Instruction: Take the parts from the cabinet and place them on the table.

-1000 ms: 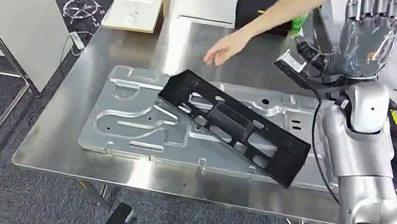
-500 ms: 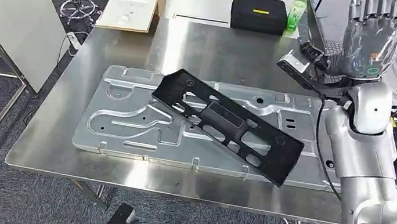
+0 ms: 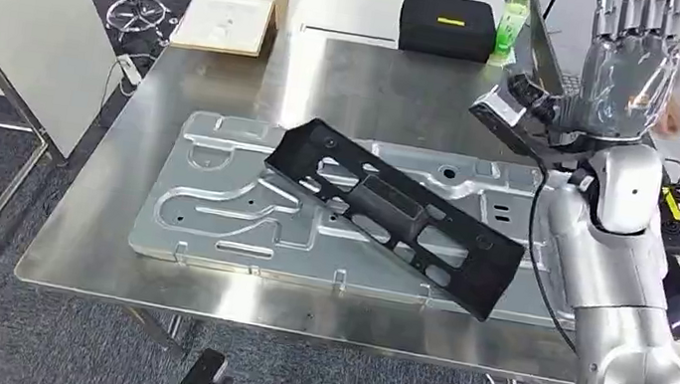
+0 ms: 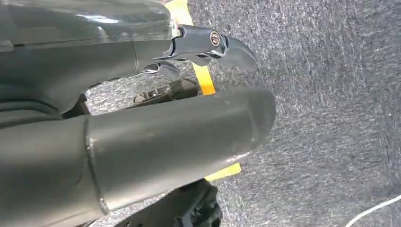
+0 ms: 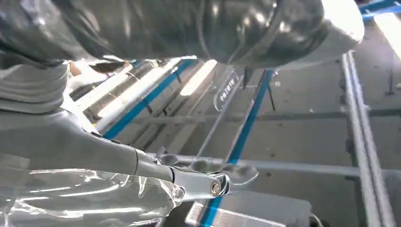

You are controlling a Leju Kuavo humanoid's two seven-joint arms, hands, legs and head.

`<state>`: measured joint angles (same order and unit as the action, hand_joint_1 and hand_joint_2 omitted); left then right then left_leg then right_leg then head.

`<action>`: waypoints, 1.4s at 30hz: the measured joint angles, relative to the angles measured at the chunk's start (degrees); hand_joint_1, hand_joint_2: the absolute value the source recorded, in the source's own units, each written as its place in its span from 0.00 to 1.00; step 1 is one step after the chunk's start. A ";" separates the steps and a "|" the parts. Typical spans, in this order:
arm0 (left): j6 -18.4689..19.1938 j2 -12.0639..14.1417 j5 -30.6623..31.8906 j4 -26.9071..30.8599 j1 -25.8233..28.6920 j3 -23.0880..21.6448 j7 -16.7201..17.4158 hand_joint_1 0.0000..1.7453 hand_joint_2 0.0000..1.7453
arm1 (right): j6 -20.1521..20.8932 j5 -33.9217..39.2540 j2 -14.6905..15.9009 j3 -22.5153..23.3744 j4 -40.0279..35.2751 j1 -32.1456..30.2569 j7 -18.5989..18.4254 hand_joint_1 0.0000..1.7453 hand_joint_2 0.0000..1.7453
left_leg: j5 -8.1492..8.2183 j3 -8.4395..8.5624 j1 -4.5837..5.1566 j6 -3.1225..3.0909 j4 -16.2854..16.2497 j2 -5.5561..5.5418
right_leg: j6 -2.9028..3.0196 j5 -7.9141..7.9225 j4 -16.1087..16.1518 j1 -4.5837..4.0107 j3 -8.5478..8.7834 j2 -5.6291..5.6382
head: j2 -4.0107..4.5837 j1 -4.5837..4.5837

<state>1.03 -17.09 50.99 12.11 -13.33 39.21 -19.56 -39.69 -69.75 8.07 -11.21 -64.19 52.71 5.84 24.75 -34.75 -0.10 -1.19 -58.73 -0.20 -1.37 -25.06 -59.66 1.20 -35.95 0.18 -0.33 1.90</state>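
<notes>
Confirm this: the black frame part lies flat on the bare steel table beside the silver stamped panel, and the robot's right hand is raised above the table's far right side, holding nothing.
Wrong in one respect. In the head view the black frame part lies slantwise on top of the silver stamped panel, not beside it on the bare steel table. The rest holds: the right hand is raised over the table's far right side, holding nothing.
</notes>
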 joint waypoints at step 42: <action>-1.90 0.70 -0.46 0.00 0.37 0.39 -1.53 0.00 0.00 | 6.05 -4.61 0.33 -7.39 -3.69 3.03 -0.28 0.00 1.00 | 0.68 -4.40 -0.54 1.30 -7.09 0.80 | 1.66 -0.56 0.54 0.28 1.21 -3.97 | 0.00 -0.37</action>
<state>-0.87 -16.39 50.53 12.11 -12.97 39.60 -21.09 -33.64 -74.36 8.39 -18.60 -67.89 55.75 5.55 25.43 -39.15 -0.64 0.10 -65.83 0.61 0.28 -25.62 -59.12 1.48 -34.74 -3.78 -0.33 1.53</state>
